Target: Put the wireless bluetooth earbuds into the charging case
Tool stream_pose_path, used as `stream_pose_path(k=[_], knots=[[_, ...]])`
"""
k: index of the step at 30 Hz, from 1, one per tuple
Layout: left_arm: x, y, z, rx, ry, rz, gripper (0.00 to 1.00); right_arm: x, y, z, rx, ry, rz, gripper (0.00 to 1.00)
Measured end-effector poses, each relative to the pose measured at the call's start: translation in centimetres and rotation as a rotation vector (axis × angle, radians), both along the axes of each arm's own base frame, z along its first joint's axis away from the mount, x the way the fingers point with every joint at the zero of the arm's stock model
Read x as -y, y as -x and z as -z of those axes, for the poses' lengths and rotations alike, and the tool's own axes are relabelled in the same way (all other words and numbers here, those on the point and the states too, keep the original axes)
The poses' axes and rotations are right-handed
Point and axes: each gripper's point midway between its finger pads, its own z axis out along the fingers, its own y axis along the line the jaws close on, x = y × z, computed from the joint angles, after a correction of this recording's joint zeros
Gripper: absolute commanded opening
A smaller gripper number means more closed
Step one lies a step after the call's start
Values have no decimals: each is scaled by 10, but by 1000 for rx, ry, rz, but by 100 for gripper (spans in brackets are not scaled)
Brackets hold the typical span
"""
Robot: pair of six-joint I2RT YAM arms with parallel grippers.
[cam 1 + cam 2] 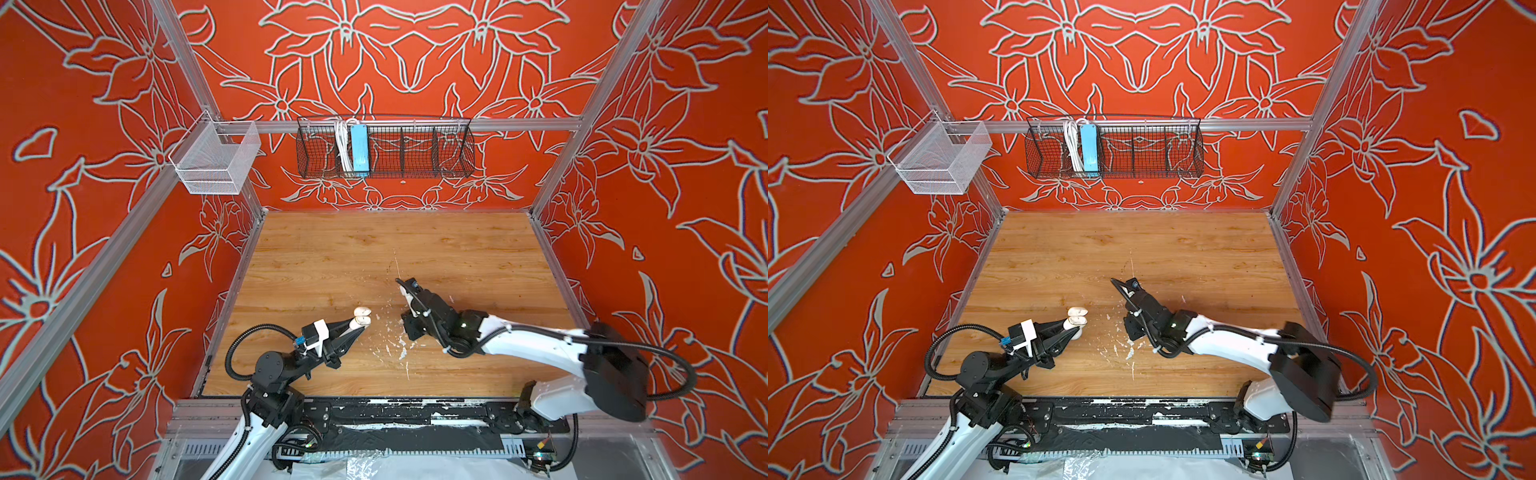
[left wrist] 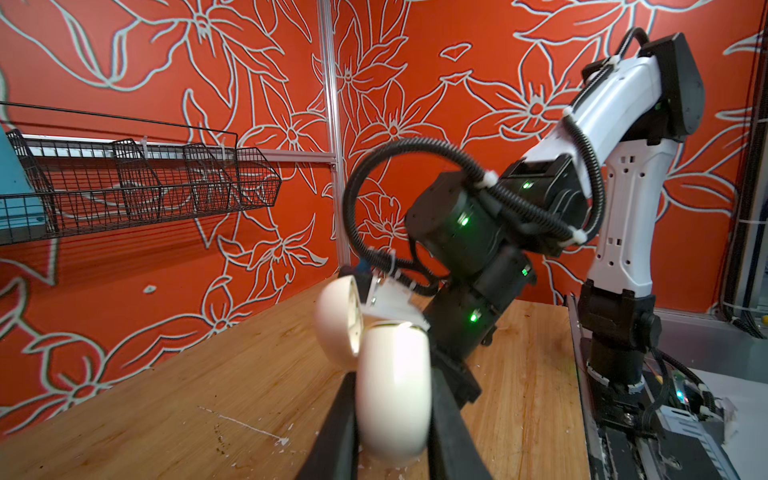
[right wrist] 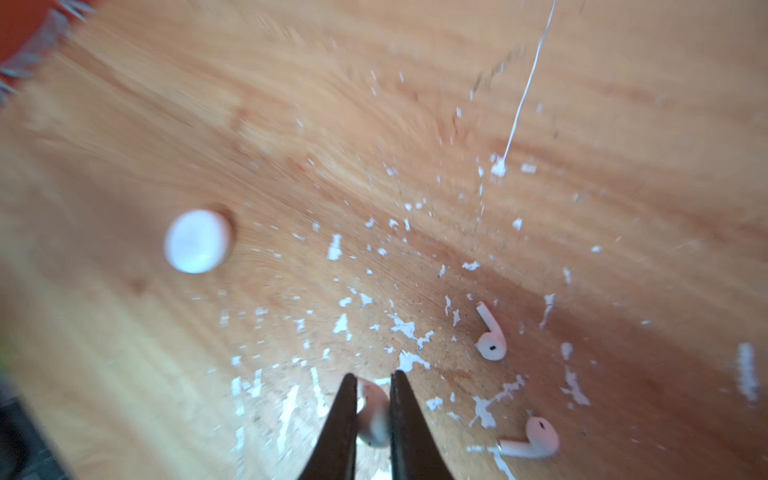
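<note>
**Top views:** In both top views, your left gripper (image 1: 358,325) is clamped on the open charging case (image 1: 362,319) over the wooden table (image 1: 374,249). Your right arm (image 1: 519,345) tips down mid-table, and its fingers cannot be made out.

**Left wrist view:** Black fingers (image 2: 336,424) pinch the white case, its lid (image 2: 336,320) swung open.

**Right wrist view:** Your right gripper (image 3: 374,376) pinches a small white piece (image 3: 372,415), too blurred to name. Two earbuds (image 3: 492,343) lie on the table near it, with a white disc (image 3: 197,241) well apart.

The table's (image 1: 395,249) far half lies bare. Nearer, the left gripper (image 1: 358,326) with the case (image 1: 362,319) and the right arm (image 1: 519,340) flank a gap, where white flakes lie.
</note>
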Motion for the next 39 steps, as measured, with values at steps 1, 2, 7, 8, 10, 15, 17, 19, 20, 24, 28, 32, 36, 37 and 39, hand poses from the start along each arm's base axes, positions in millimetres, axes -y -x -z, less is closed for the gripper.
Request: stream_pose_path(k=[1, 2, 7, 8, 10, 15, 17, 19, 20, 24, 28, 32, 36, 37, 39], knots=[[1, -1, 0, -8, -4, 4, 0, 2, 4, -17, 54, -19, -15, 14], [2, -1, 1, -14, -9, 11, 0, 3, 9, -34, 112, -37, -35, 14], [11, 0, -3, -42, -41, 69, 0, 6, 44, -114, 383, -118, -151, 12], [13, 0, -5, -44, -49, 85, 0, 7, 50, -126, 428, -130, -170, 12], [16, 0, -7, -52, -57, 100, 0, 13, 52, -142, 493, -132, -166, 13], [16, -10, -8, -90, -67, 75, 0, 44, 27, -130, 477, -50, 19, 43], [13, -17, -8, -114, -66, 39, 0, 72, 5, -109, 375, -31, 155, 42], [10, -23, -6, -129, -66, 4, 0, 97, -12, -86, 268, -23, 272, 42], [9, -26, -5, -139, -69, -15, 0, 108, -16, -70, 205, -14, 317, 42], [5, -32, 4, -170, -88, -58, 0, 110, -2, -8, -17, 64, 295, 56], [5, -33, 10, -185, -102, -57, 0, 103, 16, 49, -210, 144, 221, 58], [6, -29, 10, -176, -109, -49, 0, 99, 18, 85, -321, 198, 198, 63], [3, -23, 4, -147, -101, -51, 0, 86, 14, 105, -376, 226, 162, 66], [2, -22, 3, -141, -99, -51, 0, 81, 12, 107, -381, 225, 151, 66], [1, -19, 1, -130, -96, -55, 0, 72, 6, 110, -390, 221, 132, 66]])
